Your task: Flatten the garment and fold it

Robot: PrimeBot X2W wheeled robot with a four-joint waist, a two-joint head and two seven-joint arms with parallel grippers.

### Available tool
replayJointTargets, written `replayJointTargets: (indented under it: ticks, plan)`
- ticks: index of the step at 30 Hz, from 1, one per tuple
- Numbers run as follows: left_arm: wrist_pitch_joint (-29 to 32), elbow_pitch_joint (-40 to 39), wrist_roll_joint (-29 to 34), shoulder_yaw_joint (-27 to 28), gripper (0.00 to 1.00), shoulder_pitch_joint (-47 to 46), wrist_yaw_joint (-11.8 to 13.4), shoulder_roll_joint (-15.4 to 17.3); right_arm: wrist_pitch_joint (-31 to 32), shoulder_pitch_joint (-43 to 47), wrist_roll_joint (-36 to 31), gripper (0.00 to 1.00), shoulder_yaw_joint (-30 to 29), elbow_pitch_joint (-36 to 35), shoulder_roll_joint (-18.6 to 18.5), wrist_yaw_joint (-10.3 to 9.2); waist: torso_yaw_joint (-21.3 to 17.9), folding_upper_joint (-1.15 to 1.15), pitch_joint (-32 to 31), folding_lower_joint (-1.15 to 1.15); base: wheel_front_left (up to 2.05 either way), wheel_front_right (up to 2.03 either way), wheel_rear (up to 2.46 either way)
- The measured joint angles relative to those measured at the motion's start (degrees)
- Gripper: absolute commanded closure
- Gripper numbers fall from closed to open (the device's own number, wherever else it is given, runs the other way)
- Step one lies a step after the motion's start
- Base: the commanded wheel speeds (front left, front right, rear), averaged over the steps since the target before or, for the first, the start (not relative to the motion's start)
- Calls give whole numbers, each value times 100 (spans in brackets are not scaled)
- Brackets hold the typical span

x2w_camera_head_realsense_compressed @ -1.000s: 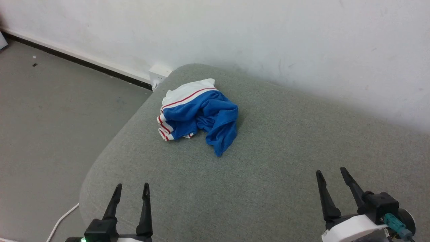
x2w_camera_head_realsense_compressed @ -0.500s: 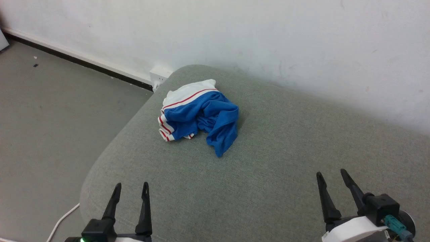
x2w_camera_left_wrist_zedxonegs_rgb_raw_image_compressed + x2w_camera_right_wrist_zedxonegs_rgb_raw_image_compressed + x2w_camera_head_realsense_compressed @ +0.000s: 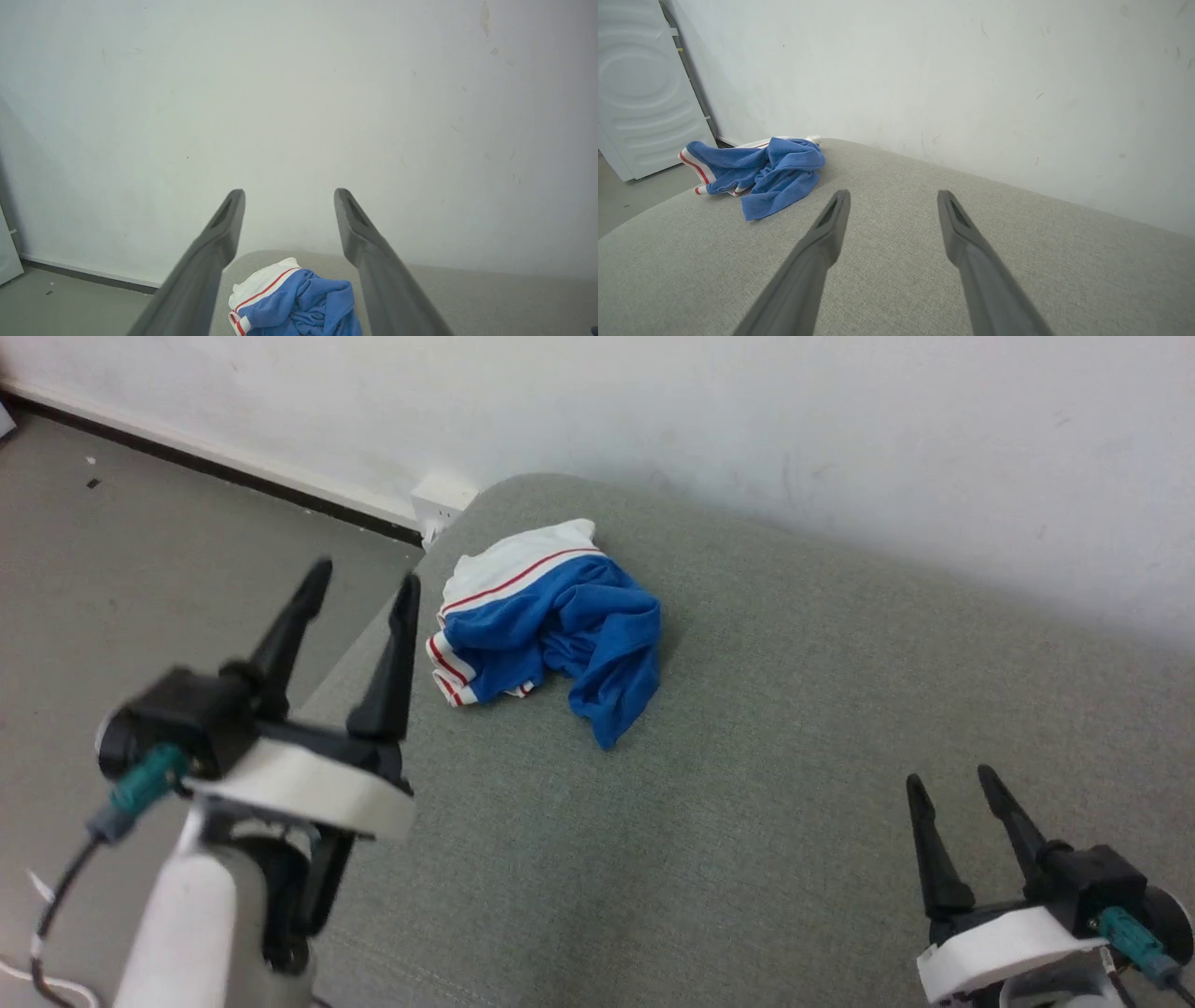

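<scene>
**Garment bunched on cushion, both grippers open and clear of it**

The garment lies in a crumpled heap near the far left corner of the grey-green upholstered cushion, close to the white wall. Its blue fabric is soft and deeply creased, and one blue flap trails toward the robot. A white panel with a thin red stripe lies on the far side. White-and-red striped edges show at the left side of the heap. The cushion has a fine woven texture and a rounded corner. Beside it is plain grey floor with a dark baseboard.

The left gripper has its tapered dark fingers spread apart, holds nothing, and sits just left of the garment without touching it. The right gripper is likewise spread and empty, well apart from the garment.

Compared with a second ago, the left gripper has risen from the lower edge to mid-height. The garment keeps the same shape.
</scene>
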Motion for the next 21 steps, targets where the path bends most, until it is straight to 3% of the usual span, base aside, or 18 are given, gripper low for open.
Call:
replayJointTargets:
  ticks: [4, 9, 12, 17, 21]
  plan:
    - [690, 175, -138, -11, 0, -1172, -64, 382, 145, -143, -162, 0, -83, -347, 0, 0, -41, 0, 257, 0, 0, 0, 0]
    - [1293, 1126, -602, 65, 0, -2495, -112, 655, 360, -381, -358, 0, -79, -890, 1, 0, -147, 0, 654, 1, 0, 0, 0]
    - [1660, 1728, -1114, 22, 0, -3028, -156, 777, 494, -518, -447, 0, -29, -1196, 0, 0, -253, 0, 905, 2, 0, 0, 0]
    - [2150, 2414, -1262, -316, 0, -3674, -162, 1507, 704, -691, -627, 0, 22, -1718, 1, 0, -490, 0, 1336, 1, 0, 0, 0]
    - [2531, 2882, -1536, -487, 0, -4186, -163, 1699, 842, -801, -714, 0, 46, -2002, 4, 0, -702, 0, 1682, 2, 0, 0, 0]
